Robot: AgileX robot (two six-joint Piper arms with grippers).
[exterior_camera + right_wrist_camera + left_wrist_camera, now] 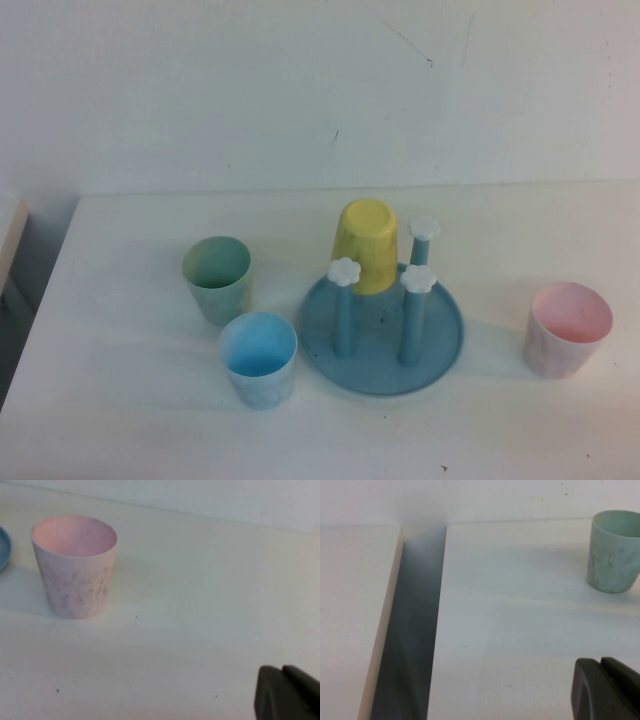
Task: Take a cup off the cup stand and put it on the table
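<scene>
The pale pink cup (568,328) stands upright on the white table (130,420), to the right of the blue cup stand (440,350) and apart from it. It also shows in the right wrist view (75,565), with my right gripper (282,669) shut, empty and well away from it. A yellow cup (366,245) hangs upside down on one of the stand's pegs; three white-capped pegs (417,280) are bare. My left gripper (601,661) is shut and empty over the table's left part. Neither gripper shows in the high view.
A green cup (216,278) and a light blue cup (258,358) stand upright left of the stand. The green cup shows in the left wrist view (615,552). The table's left edge borders a gap (415,630) beside another white surface (350,605).
</scene>
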